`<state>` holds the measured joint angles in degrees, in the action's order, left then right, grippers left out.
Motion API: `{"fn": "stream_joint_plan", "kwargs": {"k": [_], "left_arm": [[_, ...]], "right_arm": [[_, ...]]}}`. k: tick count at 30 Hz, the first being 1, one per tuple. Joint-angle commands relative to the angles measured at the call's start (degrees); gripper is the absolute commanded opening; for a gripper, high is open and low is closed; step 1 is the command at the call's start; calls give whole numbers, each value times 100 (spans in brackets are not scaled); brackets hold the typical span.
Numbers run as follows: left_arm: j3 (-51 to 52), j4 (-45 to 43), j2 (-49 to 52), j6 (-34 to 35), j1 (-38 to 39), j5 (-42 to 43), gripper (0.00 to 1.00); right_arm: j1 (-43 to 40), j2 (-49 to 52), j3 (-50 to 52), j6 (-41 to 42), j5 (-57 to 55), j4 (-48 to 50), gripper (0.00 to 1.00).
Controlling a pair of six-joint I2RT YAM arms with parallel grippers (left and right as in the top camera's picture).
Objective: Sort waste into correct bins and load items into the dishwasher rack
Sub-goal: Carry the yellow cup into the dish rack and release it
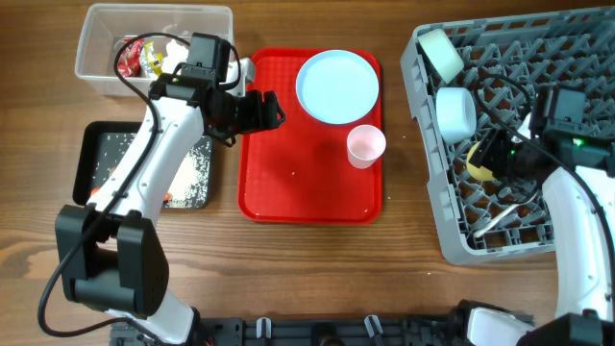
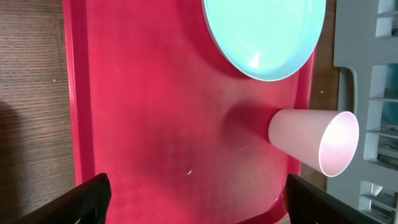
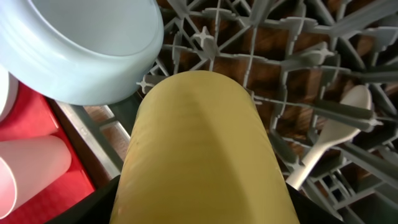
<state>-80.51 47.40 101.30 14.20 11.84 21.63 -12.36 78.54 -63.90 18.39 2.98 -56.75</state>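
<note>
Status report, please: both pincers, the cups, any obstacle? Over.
Left pincer open, empty, above red tray. Right pincer shut on yellow cup, over rack. Pink cup upright on tray, nothing blocking it.

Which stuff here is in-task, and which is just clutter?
Job: plate, pink cup, yellow cup, bowl, second bowl, spoon, rack, clear tub, black tray, rice, wrappers.
Lying about: red tray, table.
</note>
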Motion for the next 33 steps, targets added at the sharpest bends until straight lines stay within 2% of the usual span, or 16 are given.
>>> {"fn": "stream_joint_plan", "kwargs": {"k": [1,12,13,16,18,20,28,33], "left_arm": [[-4,2,74,-55,-7,-76,89],[4,4,74,-55,-7,-74,89],[4,4,74,-55,-7,-76,89],[4,4,74,-55,-7,-76,89],[4,4,74,-55,-7,-76,89],[4,4,74,-55,-7,-74,90],[4,7,74,-55,-7,-72,90],[4,7,74,-229,59,37,92]], "right_arm": [[94,199,-129,-127,94,79,48],[96,706,-125,-127,96,216,49],[96,719,-125,-127,96,216,56],[96,734,-125,-129,98,214,82],[94,734,-125,-129,98,212,93],[94,734,-125,-127,105,212,100],[94,708,-186,-146,330,162,100],[94,461,-739,-146,332,-258,100]]}}
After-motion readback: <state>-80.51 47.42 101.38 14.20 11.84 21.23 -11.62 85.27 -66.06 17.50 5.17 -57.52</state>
